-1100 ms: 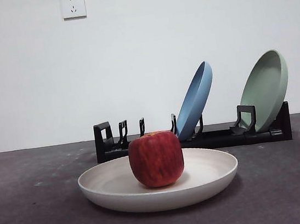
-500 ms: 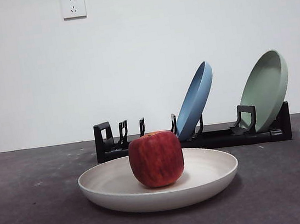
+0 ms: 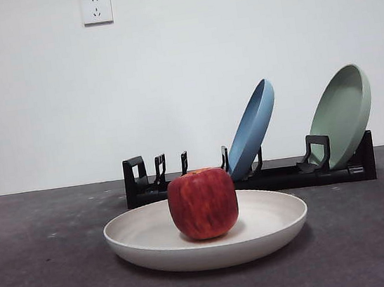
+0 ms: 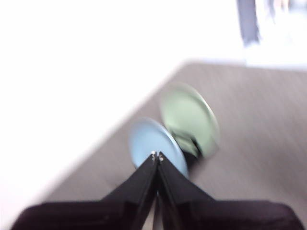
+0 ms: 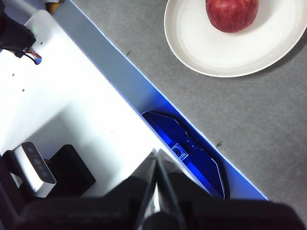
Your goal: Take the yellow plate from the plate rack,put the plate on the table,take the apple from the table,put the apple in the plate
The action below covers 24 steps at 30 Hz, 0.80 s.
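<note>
The red apple (image 3: 203, 203) rests upright in the middle of the yellow plate (image 3: 274, 226), which lies flat on the dark grey table (image 3: 47, 283) in front of the black plate rack (image 3: 281, 176). From the right wrist view the apple (image 5: 232, 13) and the plate (image 5: 211, 52) show from above, well away from my right gripper (image 5: 156, 155), which is shut and holds nothing. My left gripper (image 4: 157, 155) is also shut and empty, high above the rack. No arm shows in the front view.
A blue plate (image 3: 250, 130) and a sage-green plate (image 3: 341, 115) lean in the rack; both appear blurred in the left wrist view, blue plate (image 4: 152, 143) and green plate (image 4: 188, 117). A white ledge (image 5: 72, 110) borders the table near my right gripper.
The whole front picture has shifted a few pixels to the right. The apple, the plate and the rack keep their places relative to each other.
</note>
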Motion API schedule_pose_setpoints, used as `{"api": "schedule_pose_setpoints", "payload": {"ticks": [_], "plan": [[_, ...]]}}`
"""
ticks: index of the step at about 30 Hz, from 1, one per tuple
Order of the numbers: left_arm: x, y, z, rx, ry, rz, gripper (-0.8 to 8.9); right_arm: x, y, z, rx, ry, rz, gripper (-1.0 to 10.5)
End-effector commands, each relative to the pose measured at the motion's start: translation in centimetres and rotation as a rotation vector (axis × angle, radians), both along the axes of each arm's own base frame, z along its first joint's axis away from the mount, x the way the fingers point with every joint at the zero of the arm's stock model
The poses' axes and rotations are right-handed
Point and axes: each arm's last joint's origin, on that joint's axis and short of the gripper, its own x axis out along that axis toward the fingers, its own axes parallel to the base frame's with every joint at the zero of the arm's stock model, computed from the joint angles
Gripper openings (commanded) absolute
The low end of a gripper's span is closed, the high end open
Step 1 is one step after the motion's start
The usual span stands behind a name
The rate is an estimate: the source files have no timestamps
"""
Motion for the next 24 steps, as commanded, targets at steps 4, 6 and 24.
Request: {"api": "schedule_pose_setpoints", "payload": {"ticks": [4,6,24], "plan": [[1.7,5.3,0.1,-0.142,-0.188,0.066,-0.03,0.0,0.0,0.0,0.001,0.004,-0.003,0.0],[1.5,7.0,-0.8,-0.181,-0.218,0.166,-0.04,0.0,0.0,0.0,0.001,0.004,-0.003,0.0],[-2.5,13.2,-21.6,-0.287,-0.208,0.77,-0.04,0.0,0.0,0.0,0.001,0.004,-0.003,0.0]]}}
